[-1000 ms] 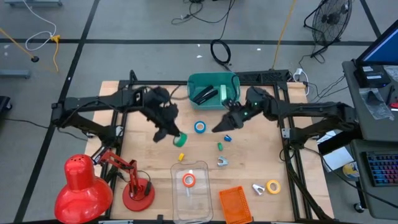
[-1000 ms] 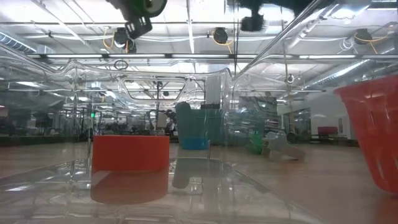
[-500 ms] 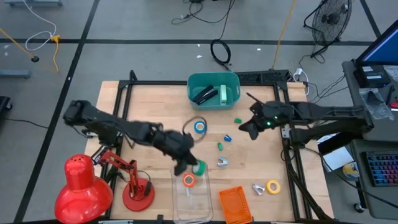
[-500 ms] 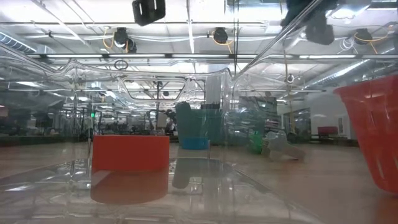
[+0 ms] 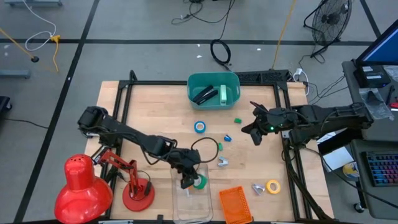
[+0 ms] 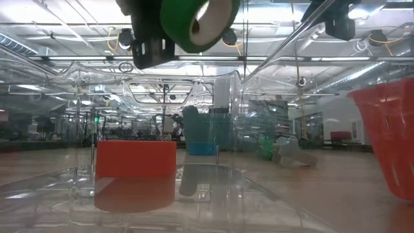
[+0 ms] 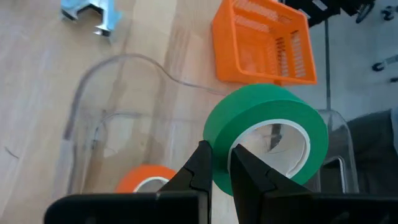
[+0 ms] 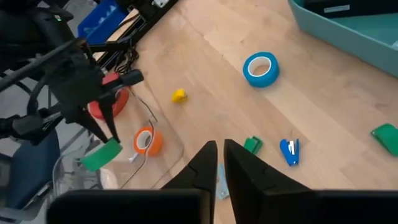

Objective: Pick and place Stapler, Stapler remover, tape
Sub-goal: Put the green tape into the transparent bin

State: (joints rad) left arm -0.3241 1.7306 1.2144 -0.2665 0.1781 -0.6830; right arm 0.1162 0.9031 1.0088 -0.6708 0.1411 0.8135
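The left gripper (image 5: 186, 183) is clamped on the green tape (image 7: 266, 137), holding it above the clear tray (image 5: 203, 168), where the orange tape (image 7: 147, 179) lies. The right gripper (image 5: 255, 135) hangs over the table's right side, fingers nearly together, empty. Blue tape (image 5: 199, 127) lies mid-table; yellow tape (image 5: 273, 186) sits near the orange basket (image 5: 234, 203)
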